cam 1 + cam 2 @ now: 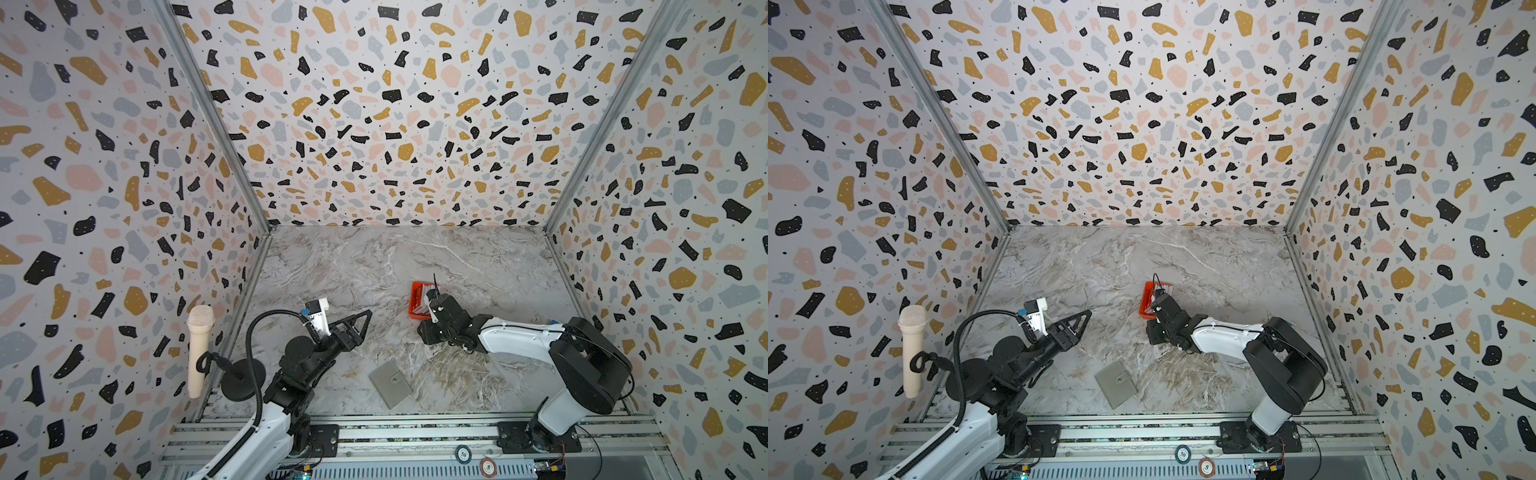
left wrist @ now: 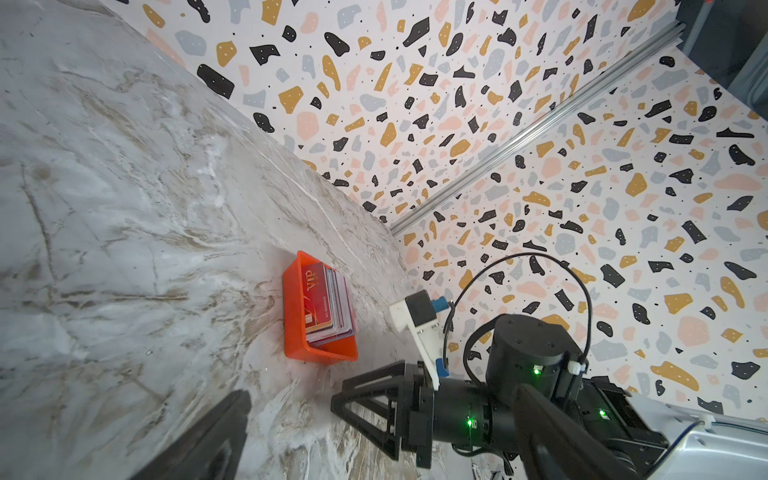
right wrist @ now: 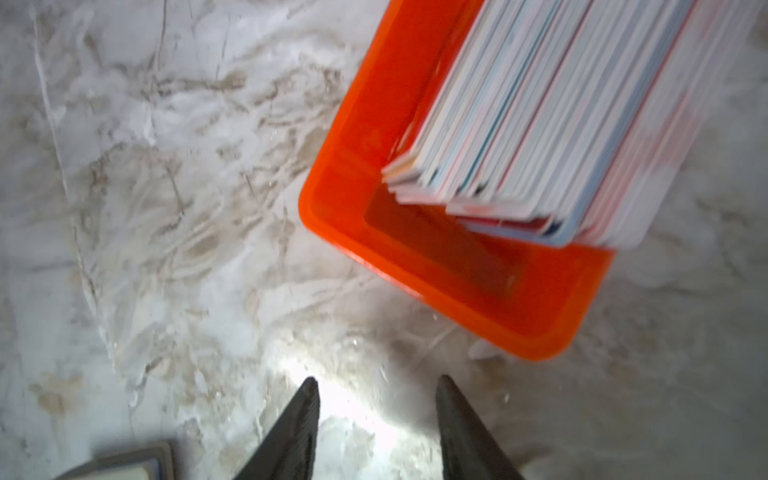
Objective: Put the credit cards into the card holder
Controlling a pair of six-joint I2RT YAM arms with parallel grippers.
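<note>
We've got the right gripper parted, nothing pinched, just short of the orange tray's near end right of centre, where the credit cards stand on edge, long sides near-to-far, card holder shut nearer us.

Both top views look down from high above the near edge toward the far wall, taking in the whole marble table and both arms from a distance. The left wrist camera looks low across the table toward the far right corner, at middle range. The right wrist camera looks down at the tabletop, very close and blurred. All four views share the orange tray of credit cards.
</note>
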